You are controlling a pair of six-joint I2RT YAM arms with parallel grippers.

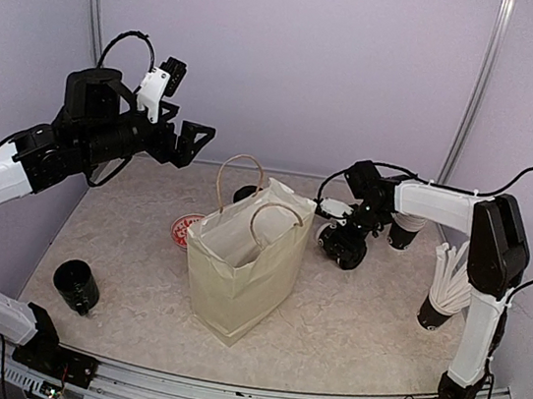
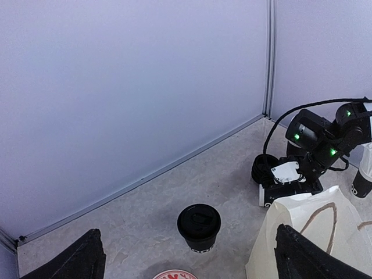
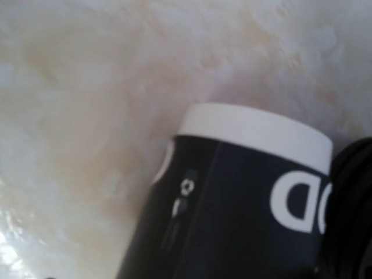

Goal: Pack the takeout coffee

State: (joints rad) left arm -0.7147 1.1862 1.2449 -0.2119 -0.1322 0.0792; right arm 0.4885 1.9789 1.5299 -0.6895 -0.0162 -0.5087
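- Paper bag (image 1: 236, 275): stands open at mid-table with its handles up.
- Left gripper (image 1: 195, 145): raised at the back left, jaws spread wide, empty.
- Right gripper (image 1: 340, 240): low on the table to the right of the bag. Grip cannot be told. A white-banded black cup (image 3: 244, 192) lies close before it.
- Takeout coffee (image 2: 199, 225): black with its black lid fitted and white print low on the side. It stands upright behind the bag, outside it.
- Red-and-white disc (image 1: 186, 230): lies flat just left of the bag.
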